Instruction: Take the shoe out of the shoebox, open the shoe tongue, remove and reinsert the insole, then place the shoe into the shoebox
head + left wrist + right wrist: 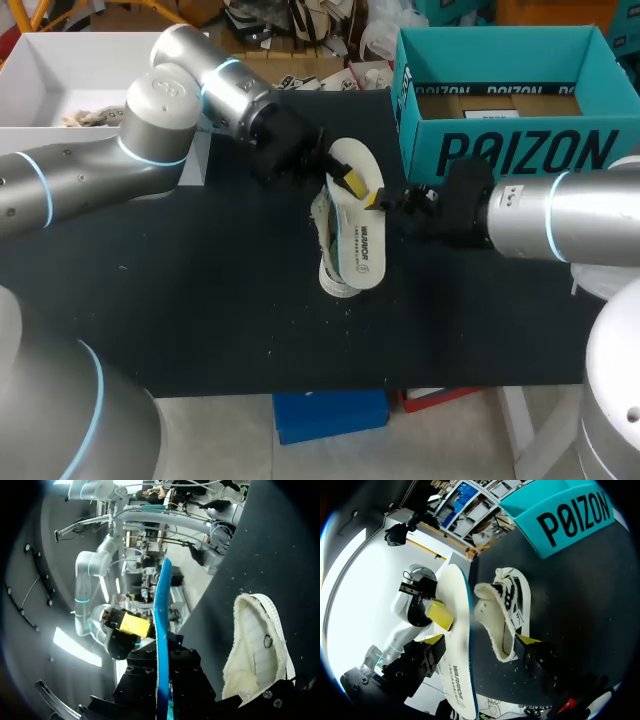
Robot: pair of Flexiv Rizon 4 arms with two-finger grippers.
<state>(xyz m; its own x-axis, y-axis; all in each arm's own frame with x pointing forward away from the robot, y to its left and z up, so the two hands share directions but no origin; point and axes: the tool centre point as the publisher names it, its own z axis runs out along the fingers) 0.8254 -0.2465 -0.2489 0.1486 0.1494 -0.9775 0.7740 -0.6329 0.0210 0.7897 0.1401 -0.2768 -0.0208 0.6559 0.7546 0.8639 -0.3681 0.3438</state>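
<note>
A white insole [360, 225] with a blue edge is held up over the black mat. My left gripper [345, 180] is shut on its upper end. Edge-on, the insole [162, 630] runs straight out from that gripper. The cream knit shoe [322, 215] stands tilted on the mat just behind and under the insole, with its opening [255, 650] showing. My right gripper [480, 640] is open, its fingers wide on either side of the insole [455, 650] and the shoe [502, 610]. The teal shoebox [500, 150] stands open at the back right, with no shoe in it.
A white box [60, 70] sits at the back left beside my left arm. The black mat [200, 300] covers the table; its front and left parts are bare. The shoebox [570, 517] is close behind my right arm.
</note>
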